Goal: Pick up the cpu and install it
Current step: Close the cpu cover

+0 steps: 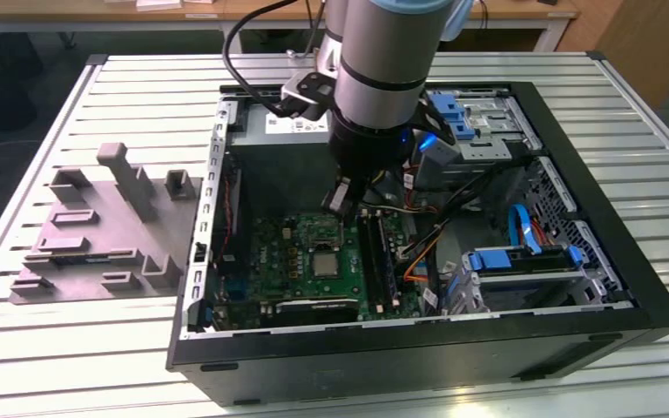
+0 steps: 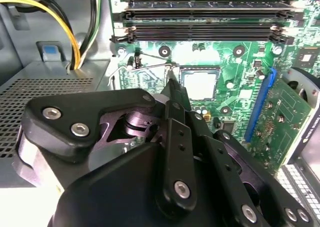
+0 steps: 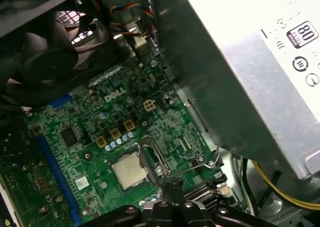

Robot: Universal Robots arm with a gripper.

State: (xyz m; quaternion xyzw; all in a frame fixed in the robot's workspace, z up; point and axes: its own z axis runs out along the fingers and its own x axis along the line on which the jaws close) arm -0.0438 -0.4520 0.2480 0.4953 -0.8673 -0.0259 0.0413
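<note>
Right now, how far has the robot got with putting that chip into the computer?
Looks done: the cpu already lies flat in the motherboard socket. In hand: the gripper carries nothing and sits low at the socket's edge, near the wire lever. Left: I cannot tell whether the socket is clamped shut over the chip, so that may remain.

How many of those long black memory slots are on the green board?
2, side by side along one edge of the green board in the second wrist view: one nearer the board's edge, one nearer the cpu. Others may be hidden.
</note>
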